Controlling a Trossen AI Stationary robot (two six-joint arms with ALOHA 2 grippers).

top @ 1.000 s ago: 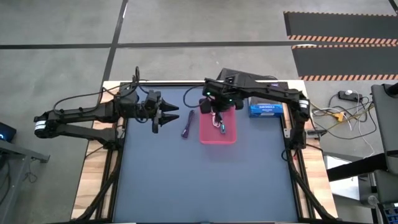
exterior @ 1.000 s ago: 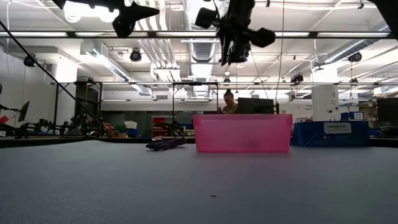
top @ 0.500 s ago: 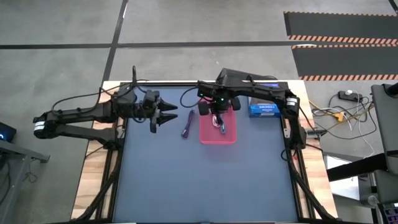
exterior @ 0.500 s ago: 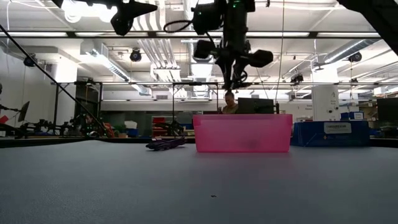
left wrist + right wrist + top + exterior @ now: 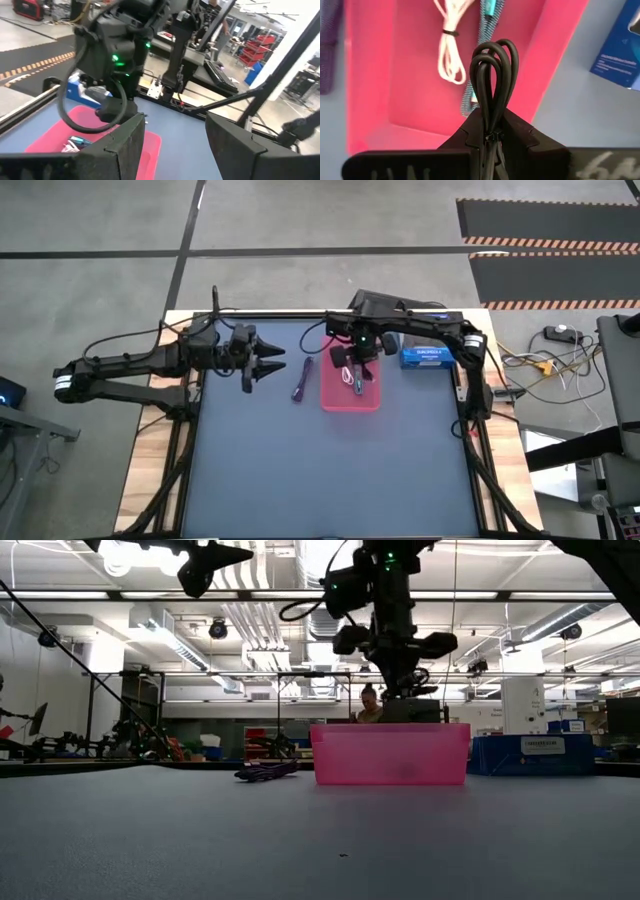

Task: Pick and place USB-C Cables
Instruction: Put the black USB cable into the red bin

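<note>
The black USB-C cable (image 5: 491, 82), a light, limp, tie-bound loop best pinched at its bundled middle, is clamped in the right tool (image 5: 490, 131) above the pink tray (image 5: 332, 398). One white cable (image 5: 448, 47) and one teal cable (image 5: 481, 55) lie inside. One purple cable (image 5: 302, 380) rests on the surface at the tray's 9 o'clock. The left tool (image 5: 272, 363), fingers apart, waits beyond it.

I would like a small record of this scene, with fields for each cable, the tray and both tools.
black cable: held by right tool, above pink tray
white cable: in tray
teal cable: in tray
purple cable: on table, beside tray
left tool: open, waiting at the far left of the table
</note>
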